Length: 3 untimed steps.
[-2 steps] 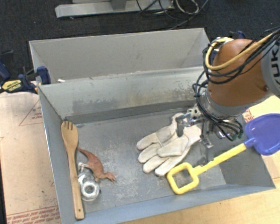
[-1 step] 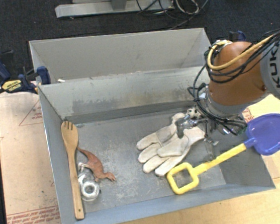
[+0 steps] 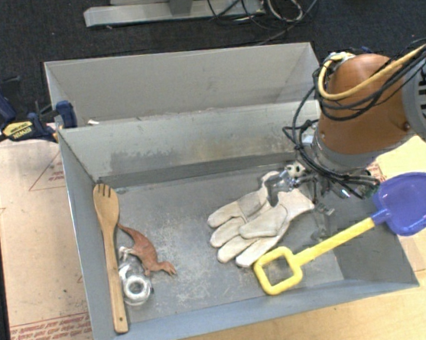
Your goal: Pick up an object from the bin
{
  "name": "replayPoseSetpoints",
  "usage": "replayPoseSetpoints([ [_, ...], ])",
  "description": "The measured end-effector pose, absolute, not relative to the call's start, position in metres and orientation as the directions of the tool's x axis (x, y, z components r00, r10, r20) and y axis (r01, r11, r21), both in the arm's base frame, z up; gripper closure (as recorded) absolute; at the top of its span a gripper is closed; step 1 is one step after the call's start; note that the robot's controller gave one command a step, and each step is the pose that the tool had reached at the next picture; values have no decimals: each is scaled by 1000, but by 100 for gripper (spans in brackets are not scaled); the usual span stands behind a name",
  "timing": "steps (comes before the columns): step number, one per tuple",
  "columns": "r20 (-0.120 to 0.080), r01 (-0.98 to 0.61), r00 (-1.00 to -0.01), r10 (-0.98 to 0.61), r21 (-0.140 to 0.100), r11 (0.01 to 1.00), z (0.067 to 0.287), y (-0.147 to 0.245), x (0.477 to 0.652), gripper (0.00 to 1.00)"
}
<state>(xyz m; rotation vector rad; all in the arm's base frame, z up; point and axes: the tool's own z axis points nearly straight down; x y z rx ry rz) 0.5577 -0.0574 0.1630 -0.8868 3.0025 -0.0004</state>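
Gripper is low at the bin's right end, jaws apart, one finger on the far side of the cuff of a white fabric work glove and the other on the near side. I can't tell whether they touch it. The glove lies flat mid-bin, its fingertips pointing left. Just in front of it is a toy shovel with a yellow plastic handle, its blue blade out over the right rim. Close together on the left of the grey metal bin are a wooden fork, a brown toy dinosaur and a silver metal ring.
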Motion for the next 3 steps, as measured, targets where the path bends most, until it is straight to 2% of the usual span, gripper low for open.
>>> replayPoseSetpoints([
  [1, -5, -479, -878, -479, 2, 878, 165, -70, 558, 0],
  [2, -6, -495, -869, -495, 1, 869, 164, -70, 562, 0],
  [3, -11, -325, -946, -325, 3, 946, 134, -57, 614, 0],
])
